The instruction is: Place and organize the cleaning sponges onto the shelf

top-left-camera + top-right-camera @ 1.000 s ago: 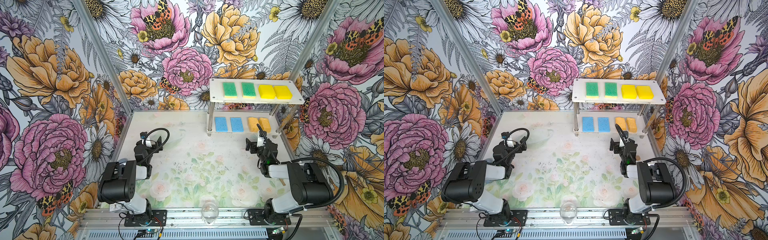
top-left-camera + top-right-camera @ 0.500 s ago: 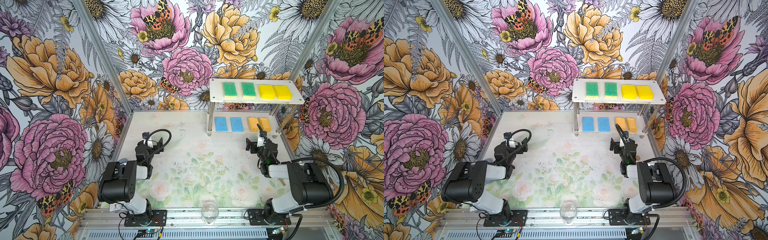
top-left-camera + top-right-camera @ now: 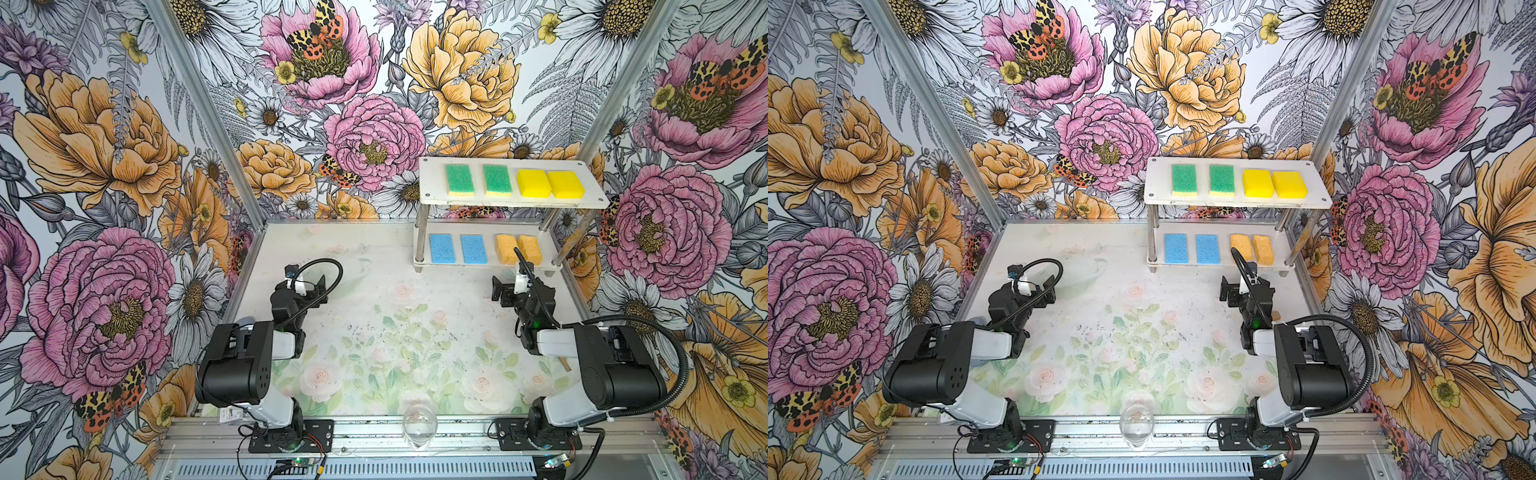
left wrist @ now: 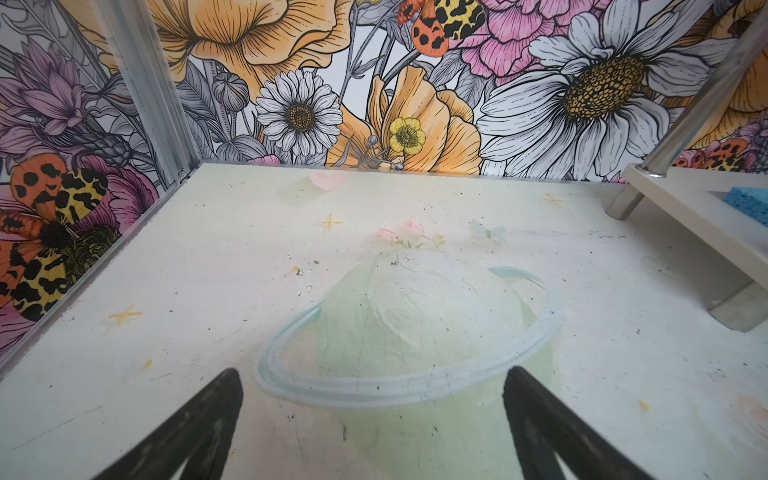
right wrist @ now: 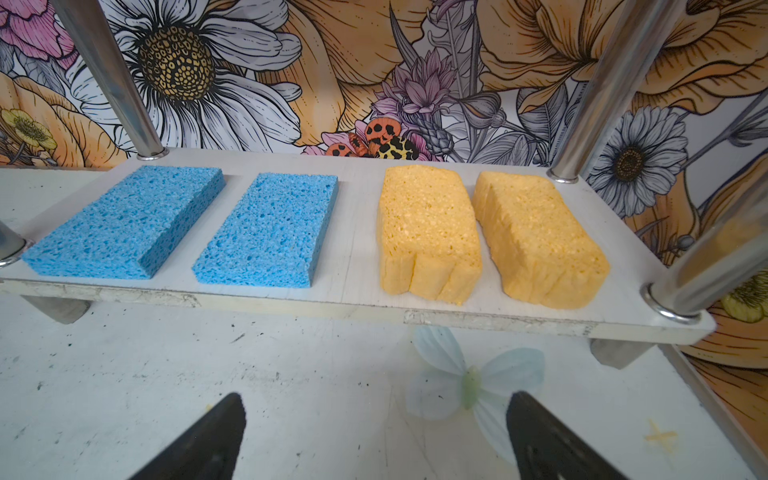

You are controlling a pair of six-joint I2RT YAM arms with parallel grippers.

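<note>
Only the left gripper (image 3: 305,286) has edged a little toward 3 o'clock; the right gripper (image 3: 517,286) has stayed put. Both pincers stand apart, empty, above the table (image 3: 415,324). At 1 o'clock the shelf (image 3: 428,183) carries the green-topped sponges (image 3: 459,179) and bright yellow sponges (image 3: 533,183) on its upper board. The blue sponges (image 3: 441,248) and orange-yellow sponges (image 3: 507,248) lie on the lower board, just at 12 o'clock of the right gripper.

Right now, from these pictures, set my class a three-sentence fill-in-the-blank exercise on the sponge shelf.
The two green-topped rectangular sponges lie on the ____ board of the white two-tier shelf.
On the lower board lie two porous orange-yellow sponges and two flat ____ sponges.
The right end effector is ____ and empty.
Missing words: top; blue; open.
</note>
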